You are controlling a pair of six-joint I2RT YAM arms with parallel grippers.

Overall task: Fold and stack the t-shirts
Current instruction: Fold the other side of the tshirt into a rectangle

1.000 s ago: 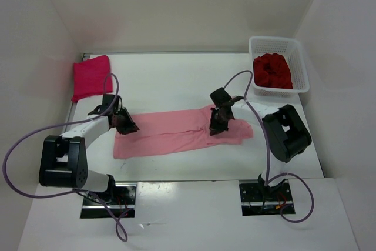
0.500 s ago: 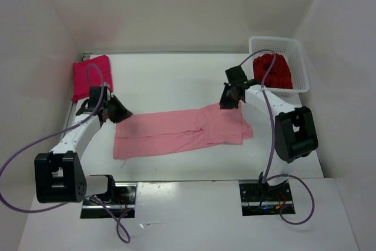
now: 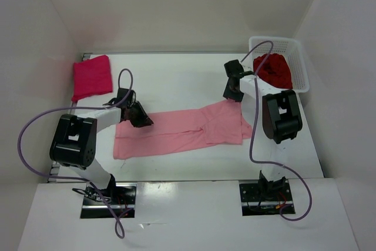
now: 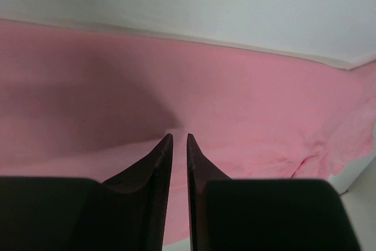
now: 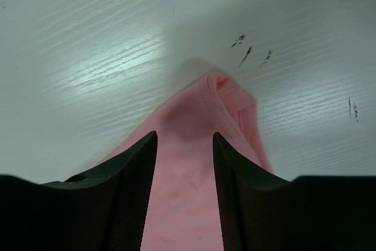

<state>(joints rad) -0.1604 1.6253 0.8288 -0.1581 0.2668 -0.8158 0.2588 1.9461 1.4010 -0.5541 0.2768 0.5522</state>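
I see the left gripper (image 4: 179, 137), black fingers narrowed to a slit, hold unclear, over the flat salmon shirt (image 3: 176, 134) mid-table, the right gripper (image 5: 184, 137) spread wide astride its hemmed corner, then the folded magenta shirt (image 3: 92, 77) and the crimson shirt (image 3: 273, 70) bunched in a mesh basket (image 3: 301, 66).

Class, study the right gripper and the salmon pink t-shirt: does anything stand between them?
Nothing visible does. The right gripper hangs with open jaws directly over the far corner of the salmon pink t-shirt; only bare table lies around that corner.
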